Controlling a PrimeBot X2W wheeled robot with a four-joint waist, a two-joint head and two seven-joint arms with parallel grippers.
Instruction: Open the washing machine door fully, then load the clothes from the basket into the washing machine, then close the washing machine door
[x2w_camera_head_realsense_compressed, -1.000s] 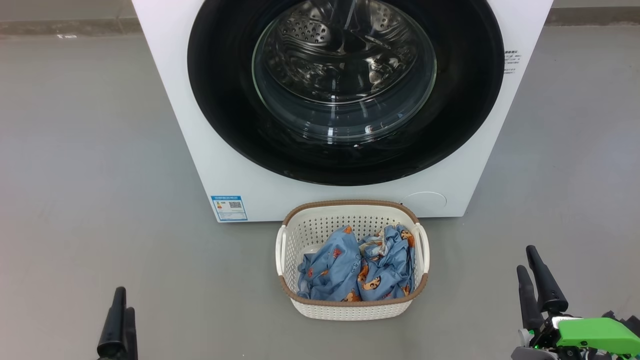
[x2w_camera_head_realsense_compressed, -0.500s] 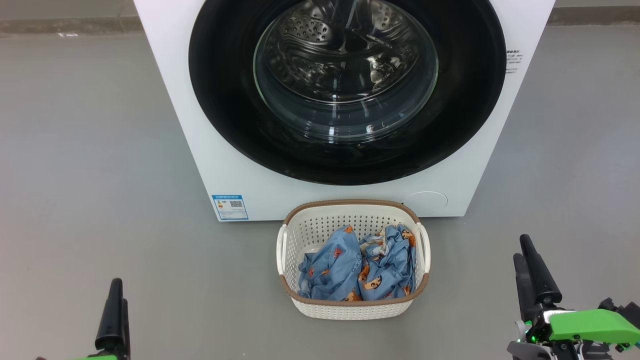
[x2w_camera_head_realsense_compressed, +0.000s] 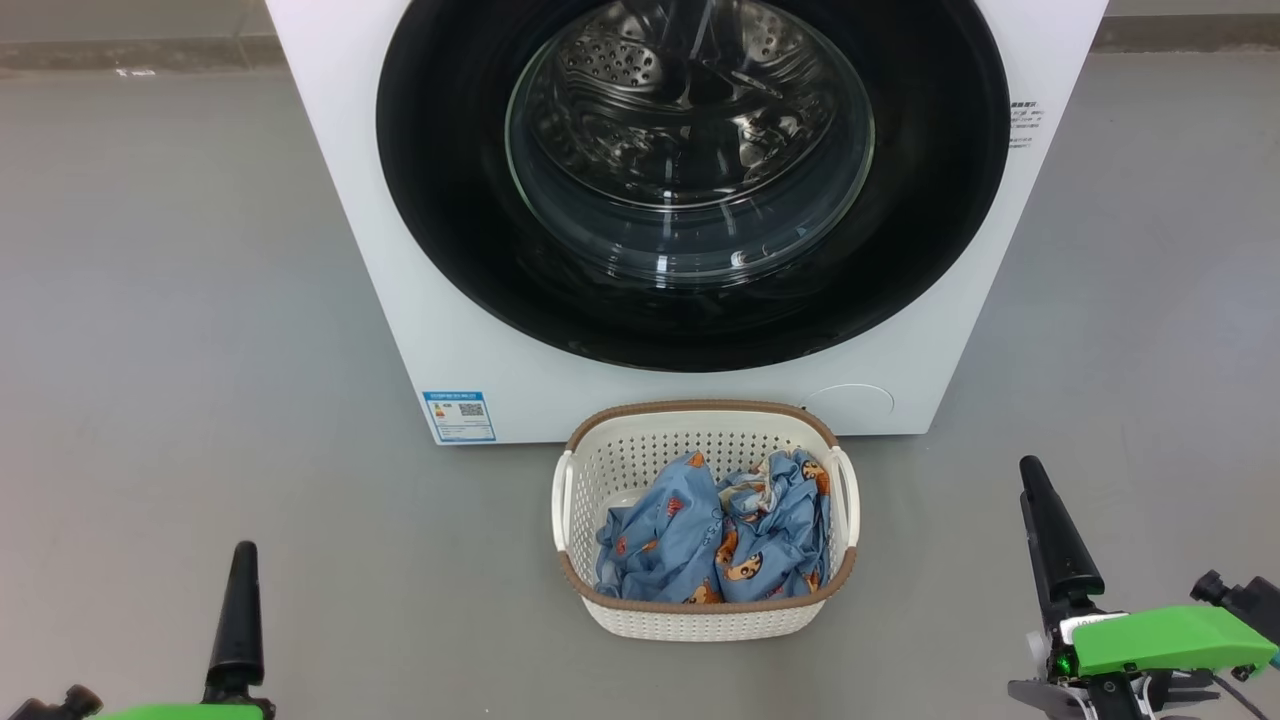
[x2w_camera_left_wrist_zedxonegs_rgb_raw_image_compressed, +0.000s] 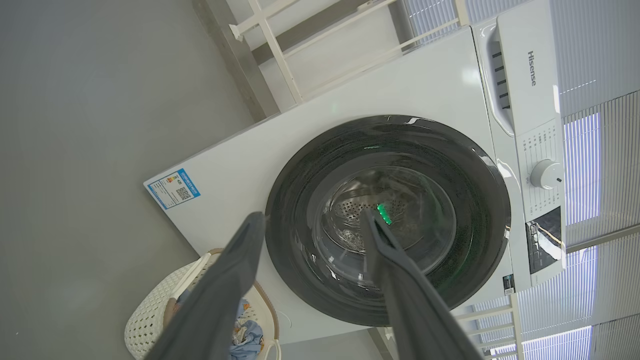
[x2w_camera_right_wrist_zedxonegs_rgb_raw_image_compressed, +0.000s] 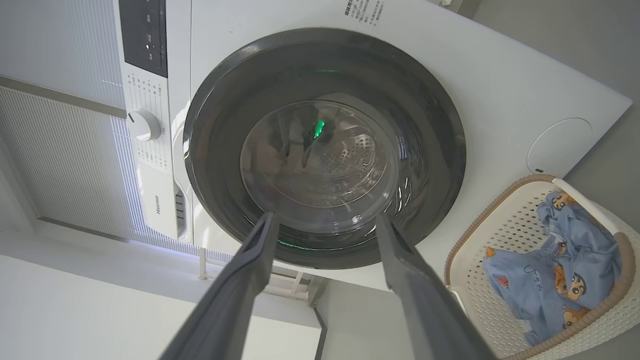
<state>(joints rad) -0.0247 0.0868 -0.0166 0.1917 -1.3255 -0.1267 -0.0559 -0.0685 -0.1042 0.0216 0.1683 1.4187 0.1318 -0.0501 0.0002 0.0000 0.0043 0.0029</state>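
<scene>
The white washing machine (x2w_camera_head_realsense_compressed: 440, 330) stands in front of me with its washing machine door (x2w_camera_head_realsense_compressed: 450, 200) shut, a black rim around the bulging glass. On the floor before it sits the cream basket (x2w_camera_head_realsense_compressed: 700, 408), holding the light blue clothes (x2w_camera_head_realsense_compressed: 700, 545) with their cartoon prints. My left gripper (x2w_camera_head_realsense_compressed: 243, 560) hovers at the lower left and my right gripper (x2w_camera_head_realsense_compressed: 1030, 475) at the lower right. Both are well clear of the basket and turned edge-on. The wrist views show the left gripper (x2w_camera_left_wrist_zedxonegs_rgb_raw_image_compressed: 311, 215) and the right gripper (x2w_camera_right_wrist_zedxonegs_rgb_raw_image_compressed: 326, 216) open, empty and pointed at the door.
Grey floor spreads to both sides of the machine and basket. A blue label (x2w_camera_head_realsense_compressed: 458, 416) and a round cover (x2w_camera_head_realsense_compressed: 850, 403) mark the machine's lower front. The control knob (x2w_camera_left_wrist_zedxonegs_rgb_raw_image_compressed: 545, 174) sits on its top panel, and a white rack (x2w_camera_left_wrist_zedxonegs_rgb_raw_image_compressed: 280, 65) stands beside it.
Both grippers have rolled so their fingers line up edge-on in the head view. The right one has moved forward and the left has risen slightly. The door, basket and clothes have not moved.
</scene>
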